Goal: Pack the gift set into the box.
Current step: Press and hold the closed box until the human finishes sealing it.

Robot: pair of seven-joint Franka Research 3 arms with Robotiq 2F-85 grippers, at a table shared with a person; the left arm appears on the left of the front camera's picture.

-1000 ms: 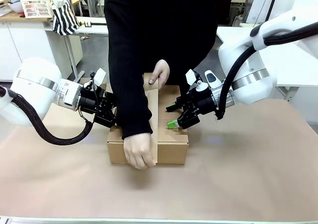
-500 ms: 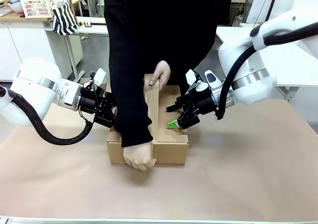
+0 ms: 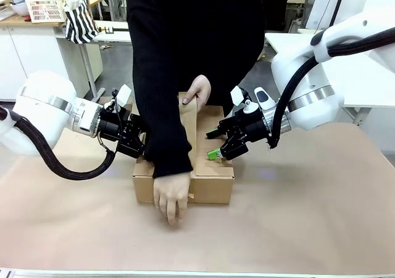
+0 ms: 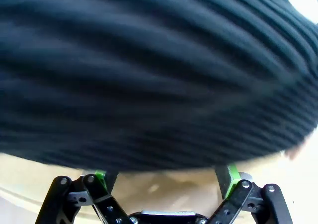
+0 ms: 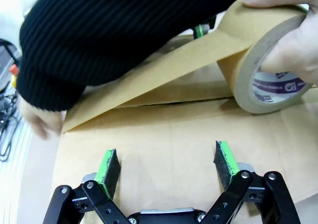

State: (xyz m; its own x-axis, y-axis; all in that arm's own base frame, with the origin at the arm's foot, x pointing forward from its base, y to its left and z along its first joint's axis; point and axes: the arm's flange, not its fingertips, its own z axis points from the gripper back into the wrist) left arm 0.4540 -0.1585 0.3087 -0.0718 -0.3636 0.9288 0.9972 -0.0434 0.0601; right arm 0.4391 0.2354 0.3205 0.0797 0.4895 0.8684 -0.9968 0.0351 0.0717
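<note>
Counter (image 3: 321, 222) covered in tan paper; white slatted basket (image 3: 45, 7) and striped bag (image 3: 81, 20) on a far bench at left, workshop beyond. Left pincer (image 3: 139, 143) at box's left side, fingers spread wide in its wrist view, black sleeve (image 4: 149, 75) across them. Box (image 3: 213, 179) mid-counter, plain brown corrugated, flaps shut, long axis running away from the robot. Person's one hand (image 3: 170, 199) pressed tape strip over near edge, other hand (image 3: 199, 90) held tape roll (image 5: 268, 70) at far end. Right pincer (image 3: 213, 143) open, green pads resting on the box top.
</note>
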